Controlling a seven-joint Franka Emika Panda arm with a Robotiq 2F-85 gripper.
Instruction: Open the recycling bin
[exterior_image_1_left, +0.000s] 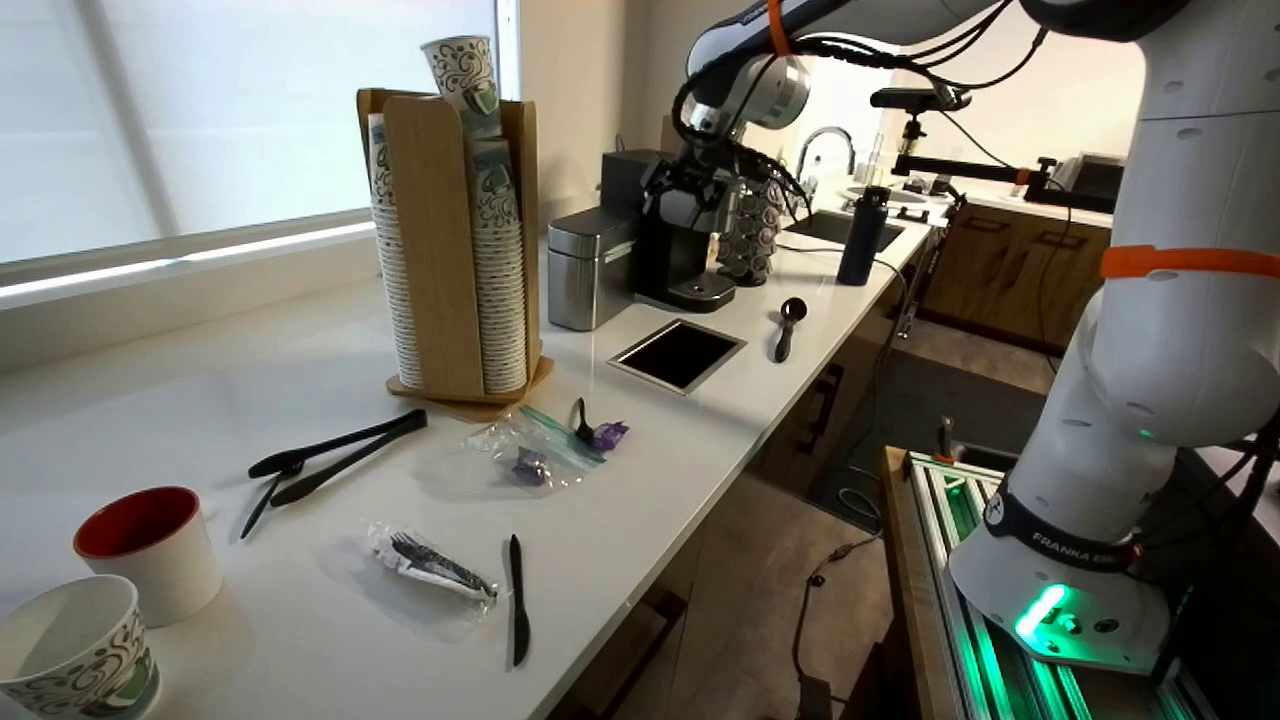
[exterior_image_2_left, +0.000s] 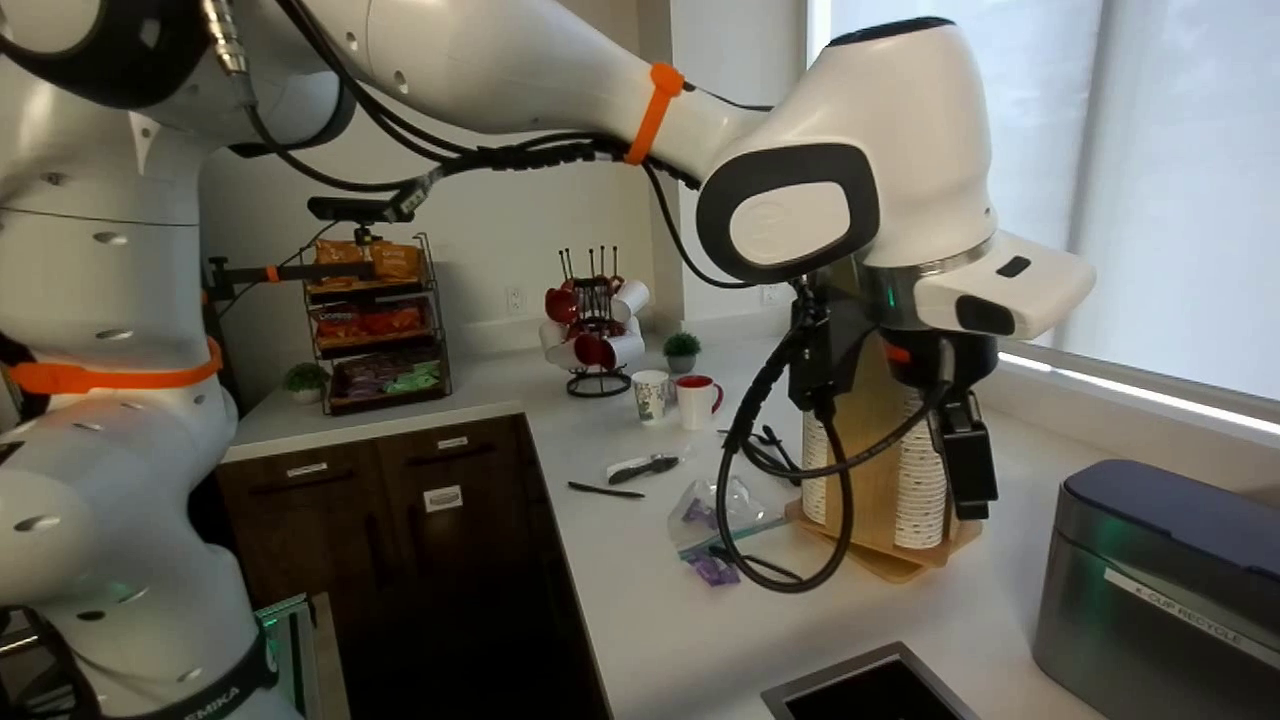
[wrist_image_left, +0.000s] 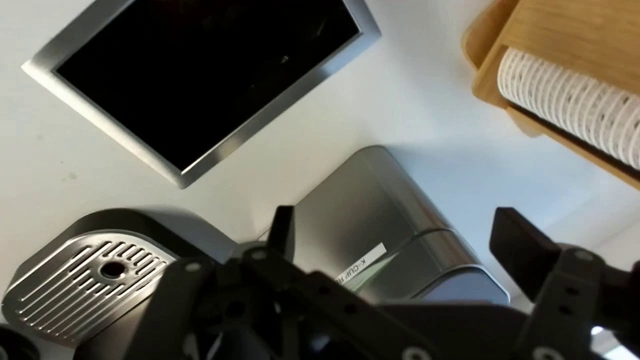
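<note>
The recycling bin is a brushed-metal box with a dark lid and a "K-CUP RECYCLE" label. It stands on the counter in both exterior views, bin (exterior_image_1_left: 578, 285) and bin (exterior_image_2_left: 1120, 620). Its lid (exterior_image_2_left: 1190, 510) lies closed on top. In the wrist view the bin (wrist_image_left: 350, 200) lies beyond the fingers, with much of its metal body and a corner of the blue-looking lid (wrist_image_left: 465, 287) visible; the rest is hidden by the gripper. My gripper (wrist_image_left: 395, 212) is open and empty, its fingers spread wide. It is above counter level near the bin and coffee machine, also in an exterior view (exterior_image_1_left: 700, 205).
A metal-framed opening (exterior_image_1_left: 645, 377) is set in the counter beside the bin; its frame also shows in the wrist view (wrist_image_left: 280, 104). A black coffee machine (exterior_image_1_left: 700, 290) stands close by. A wooden cup rack (exterior_image_1_left: 435, 250) stands on the bin's other side. A black scoop (exterior_image_1_left: 785, 335) lies near the edge.
</note>
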